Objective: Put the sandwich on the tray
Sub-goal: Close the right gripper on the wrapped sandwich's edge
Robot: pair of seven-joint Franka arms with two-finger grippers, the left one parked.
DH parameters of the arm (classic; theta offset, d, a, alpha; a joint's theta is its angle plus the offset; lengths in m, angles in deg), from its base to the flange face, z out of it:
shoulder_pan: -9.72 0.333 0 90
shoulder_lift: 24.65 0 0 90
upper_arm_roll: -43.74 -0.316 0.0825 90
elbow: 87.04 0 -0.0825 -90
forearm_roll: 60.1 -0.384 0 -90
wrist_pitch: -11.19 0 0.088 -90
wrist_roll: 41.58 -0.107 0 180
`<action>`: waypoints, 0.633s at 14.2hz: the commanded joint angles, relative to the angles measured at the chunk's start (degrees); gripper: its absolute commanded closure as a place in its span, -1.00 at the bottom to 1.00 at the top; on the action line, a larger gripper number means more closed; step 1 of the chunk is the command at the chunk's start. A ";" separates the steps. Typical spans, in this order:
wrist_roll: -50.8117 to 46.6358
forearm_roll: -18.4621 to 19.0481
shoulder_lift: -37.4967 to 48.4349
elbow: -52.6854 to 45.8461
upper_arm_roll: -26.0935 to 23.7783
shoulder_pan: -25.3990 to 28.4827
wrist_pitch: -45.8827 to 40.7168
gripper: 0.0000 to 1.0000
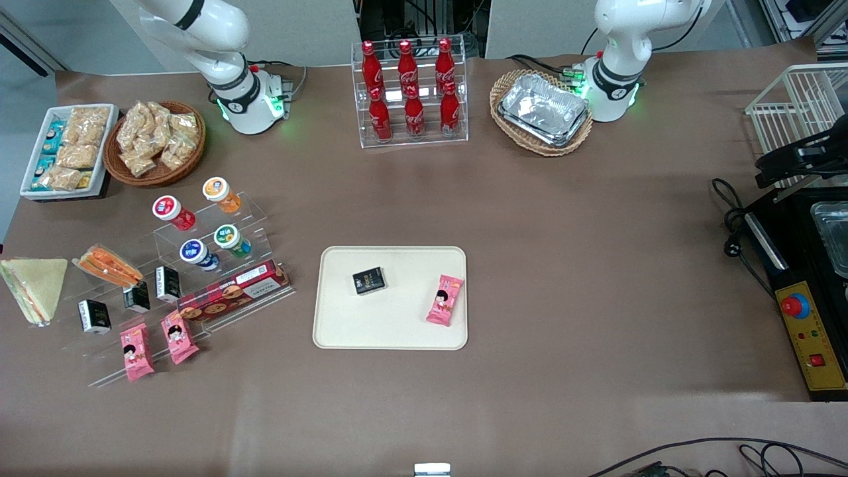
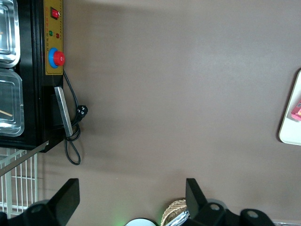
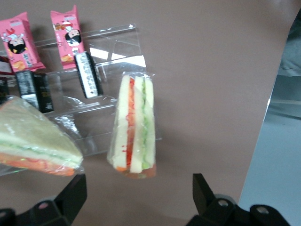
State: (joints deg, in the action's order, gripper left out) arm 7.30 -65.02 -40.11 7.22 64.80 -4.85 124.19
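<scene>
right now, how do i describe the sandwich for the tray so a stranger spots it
Go to the working arm's end of the table, to the clear snack rack. Beside it, at the table edge, lies the sandwich, under the open end effector. Unlike the neighbouring orange-striped sandwich, it shows a broad pale bread face.

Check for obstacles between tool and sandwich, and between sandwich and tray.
Nothing lies between the sandwich and the open tool poised right beside it. The clear snack stand sits between sandwich and tray; lifting over should clear it.
</scene>
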 commanded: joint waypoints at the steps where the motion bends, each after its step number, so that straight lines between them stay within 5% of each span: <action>1: 4.47 -4.20 -3.43 -1.71 -0.49 -1.78 2.65 -1.00; 5: 10.18 -10.35 -5.37 -1.10 -0.40 -2.39 3.18 -1.00; 9: 10.80 -10.36 -5.55 -0.84 -0.49 -2.66 3.45 -1.00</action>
State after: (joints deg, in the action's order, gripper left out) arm 16.10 -73.57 -45.21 7.16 64.78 -6.45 127.26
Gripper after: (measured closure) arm 0.000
